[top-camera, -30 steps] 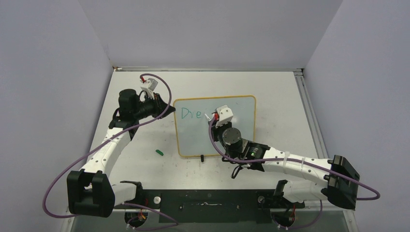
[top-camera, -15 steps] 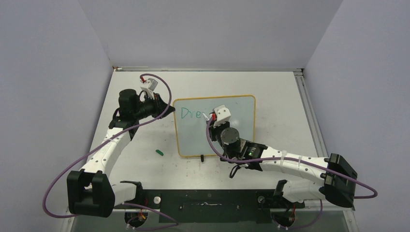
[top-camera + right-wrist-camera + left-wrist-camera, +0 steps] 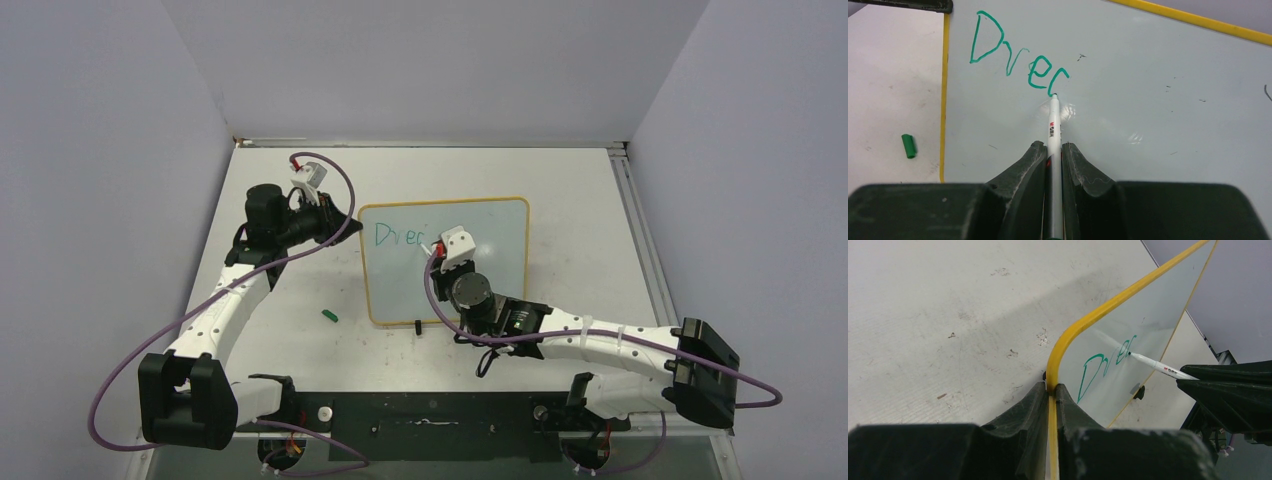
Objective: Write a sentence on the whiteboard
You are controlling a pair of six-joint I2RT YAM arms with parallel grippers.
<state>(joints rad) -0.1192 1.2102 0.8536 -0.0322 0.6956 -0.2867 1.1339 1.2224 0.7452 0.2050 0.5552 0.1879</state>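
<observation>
A yellow-framed whiteboard (image 3: 495,275) sits in the middle of the table (image 3: 580,200). The left gripper (image 3: 1050,386) pinches its left edge. The right gripper (image 3: 1053,146) clamps a white marker (image 3: 1053,122), tip touching the green unfinished sentence (image 3: 1015,62), "Drec". A green cap (image 3: 329,314) lies left of the board.

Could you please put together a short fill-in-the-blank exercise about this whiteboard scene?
The left claw grips the whiteboard by its ____ frame.
The right claw holds a marker that writes in ____ ink.
The writing starts with the capital letter ____.
The loose cap lies on the ____, beside the whiteboard.
Missing words: yellow; green; D; table.
</observation>
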